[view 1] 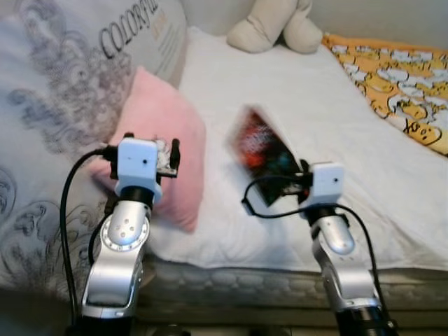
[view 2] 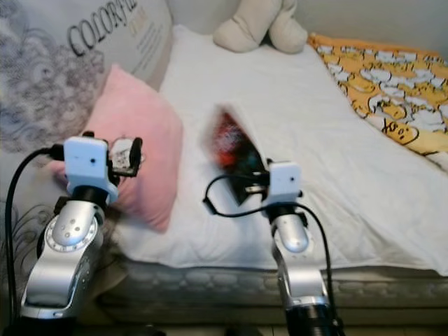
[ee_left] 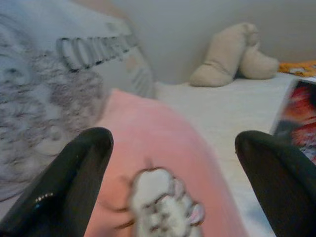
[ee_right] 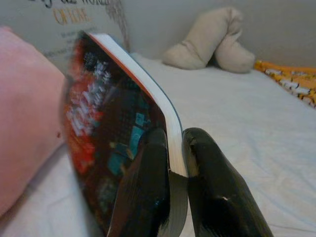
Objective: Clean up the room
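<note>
step: book (ee_right: 118,128) lifted off bed (view 1: 336,133), pinched by right end effector (ee_right: 173,163) | left end effector (ee_left: 173,163) spread wide over pink pillow (view 1: 164,140) at 9 o'clock | next: a proper place is needed for it

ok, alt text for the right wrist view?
The right end effector is shut on the edge of a book with a dark red cover, held above a white bed. A pink pillow sits beside it, a beige plush toy behind.

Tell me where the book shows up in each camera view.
Left eye: book centre, on the right end effector.
Right eye: centre, left of middle.
Left wrist: at the right edge.
Right wrist: centre-left, clamped.
Shared landmark: plush toy.
</note>
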You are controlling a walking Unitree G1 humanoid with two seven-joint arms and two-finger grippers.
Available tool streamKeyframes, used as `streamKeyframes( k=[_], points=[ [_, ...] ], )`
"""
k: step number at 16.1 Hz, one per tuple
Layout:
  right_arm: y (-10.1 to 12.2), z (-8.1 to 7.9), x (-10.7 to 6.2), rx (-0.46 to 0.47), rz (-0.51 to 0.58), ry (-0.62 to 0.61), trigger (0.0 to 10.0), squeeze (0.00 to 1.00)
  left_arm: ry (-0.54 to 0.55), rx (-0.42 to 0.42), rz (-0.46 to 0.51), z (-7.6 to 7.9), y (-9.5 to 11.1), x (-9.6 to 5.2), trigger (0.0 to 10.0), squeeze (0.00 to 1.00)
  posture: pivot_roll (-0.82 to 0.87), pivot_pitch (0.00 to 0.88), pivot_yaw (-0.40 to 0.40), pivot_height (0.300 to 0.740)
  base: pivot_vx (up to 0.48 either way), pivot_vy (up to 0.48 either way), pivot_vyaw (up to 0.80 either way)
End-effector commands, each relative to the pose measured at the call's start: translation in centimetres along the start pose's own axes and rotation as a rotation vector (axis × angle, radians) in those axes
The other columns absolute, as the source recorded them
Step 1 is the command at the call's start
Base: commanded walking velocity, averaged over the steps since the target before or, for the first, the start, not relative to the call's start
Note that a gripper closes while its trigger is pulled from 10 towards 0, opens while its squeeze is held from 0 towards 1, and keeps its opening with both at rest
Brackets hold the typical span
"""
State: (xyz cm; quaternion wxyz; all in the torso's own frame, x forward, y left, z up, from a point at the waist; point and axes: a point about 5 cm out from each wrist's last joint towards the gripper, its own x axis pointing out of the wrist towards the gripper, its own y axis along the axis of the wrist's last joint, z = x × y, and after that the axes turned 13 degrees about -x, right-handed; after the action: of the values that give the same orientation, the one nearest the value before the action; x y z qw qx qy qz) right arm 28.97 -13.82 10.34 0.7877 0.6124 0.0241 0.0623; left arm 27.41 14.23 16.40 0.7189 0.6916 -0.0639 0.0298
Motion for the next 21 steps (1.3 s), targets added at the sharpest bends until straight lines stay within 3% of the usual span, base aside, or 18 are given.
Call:
streamKeyframes(
  k=[1, 3, 4, 6, 10, 12, 16, 21],
  points=[
    [1.0, 0.4, 1.5, 0.035, 0.039, -0.019, 0.0, 0.0, -0.035, -0.006, 0.016, 0.8, 0.6, 0.1, 10.0, 0.0, 0.13, 0.0, -0.058, 0.711, 0.0, 0.0, 0.0],
    [1.4, -0.1, 2.9, 0.061, 0.046, -0.003, 0.0, 0.0, -0.031, -0.007, 0.01, 0.7, 0.6, 0.0, 10.0, 0.0, 0.14, 0.0, -0.055, 0.711, 0.0, 0.0, 0.0],
    [2.7, -1.0, 5.1, 0.113, 0.073, 0.015, 0.0, 0.0, -0.02, -0.004, -0.004, 0.4, 0.6, -0.5, 10.0, 0.0, 0.17, 0.0, -0.045, 0.711, 0.0, 0.0, 0.0],
    [4.1, -3.0, 7.5, 0.141, 0.071, 0.079, 0.0, 0.0, -0.016, 0.011, -0.006, -0.1, 1.1, -0.8, 10.0, 0.0, 0.21, 0.0, -0.042, 0.711, 0.0, 0.0, 0.0],
    [6.0, -6.2, 9.9, 0.127, 0.039, 0.146, 0.0, 0.0, -0.013, 0.07, 0.011, -1.2, 2.5, -1.2, 10.0, 0.0, 0.3, 0.065, -0.053, 0.711, 0.0, 0.0, 0.0],
    [6.4, -7.2, 10.3, 0.141, 0.005, 0.154, 0.0, 0.0, -0.004, 0.084, 0.011, -1.6, 2.8, -1.4, 10.0, 0.0, 0.32, 0.083, -0.06, 0.711, 0.0, 0.0, 0.0],
    [7.3, -10.9, 10.0, 0.162, -0.007, 0.244, 0.0, 0.0, 0.009, 0.095, -0.016, -1.7, 2.8, -2.7, 10.0, 0.0, 0.34, 0.111, -0.073, 0.711, 0.0, 0.0, 0.0],
    [5.9, -11.8, 9.2, 0.193, -0.063, 0.232, 0.0, 0.0, -0.003, 0.112, -0.024, -1.6, 2.9, -2.8, 10.0, 0.0, 0.33, 0.11, -0.066, 0.711, 0.0, 0.0, 0.0]
  ],
)
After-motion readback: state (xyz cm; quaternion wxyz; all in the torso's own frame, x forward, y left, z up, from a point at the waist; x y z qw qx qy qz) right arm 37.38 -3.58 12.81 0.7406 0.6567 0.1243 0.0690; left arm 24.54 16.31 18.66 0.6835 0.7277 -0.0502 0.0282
